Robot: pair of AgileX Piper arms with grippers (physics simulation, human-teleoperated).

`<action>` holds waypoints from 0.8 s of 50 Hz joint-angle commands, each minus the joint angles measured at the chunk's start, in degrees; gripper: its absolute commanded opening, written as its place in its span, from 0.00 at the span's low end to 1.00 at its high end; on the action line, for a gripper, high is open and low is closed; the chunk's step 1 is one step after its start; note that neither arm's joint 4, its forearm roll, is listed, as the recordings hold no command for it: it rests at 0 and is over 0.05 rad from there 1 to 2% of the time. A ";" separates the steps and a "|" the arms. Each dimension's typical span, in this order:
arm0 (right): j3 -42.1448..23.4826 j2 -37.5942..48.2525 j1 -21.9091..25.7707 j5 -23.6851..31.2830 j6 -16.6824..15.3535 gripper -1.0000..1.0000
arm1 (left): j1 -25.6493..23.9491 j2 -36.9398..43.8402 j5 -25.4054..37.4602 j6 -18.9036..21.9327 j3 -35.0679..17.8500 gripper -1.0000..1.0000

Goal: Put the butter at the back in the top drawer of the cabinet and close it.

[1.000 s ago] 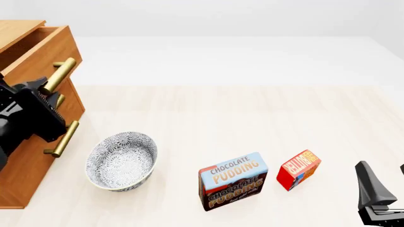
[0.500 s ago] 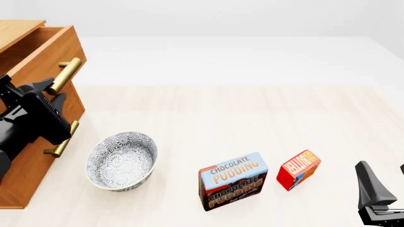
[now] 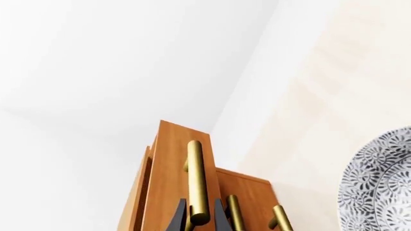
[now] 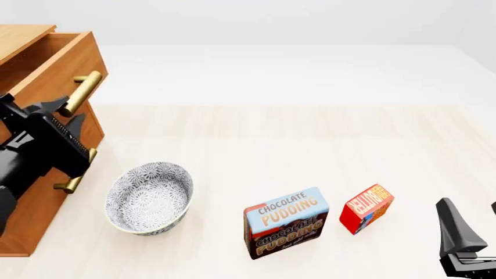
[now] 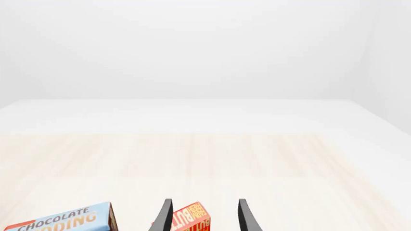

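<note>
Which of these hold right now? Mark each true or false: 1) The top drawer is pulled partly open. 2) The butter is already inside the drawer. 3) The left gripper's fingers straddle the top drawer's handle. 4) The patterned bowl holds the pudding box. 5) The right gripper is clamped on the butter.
1) True: the top drawer juts out of the cabinet.
2) False: the butter stands on the table, beside the pudding box.
3) True: the left gripper has a finger on each side of the handle.
4) False: the bowl is empty; the box stands apart from it.
5) False: the right gripper is open, the butter not gripped.
</note>
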 commanded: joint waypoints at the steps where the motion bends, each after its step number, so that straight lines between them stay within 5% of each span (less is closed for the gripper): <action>1: 0.00 0.00 0.00 0.00 0.00 1.00 | -0.93 1.33 5.29 -1.99 5.41 0.00; 40: 0.00 0.00 0.00 0.00 0.00 1.00 | -3.30 -3.72 11.48 -2.19 4.62 0.00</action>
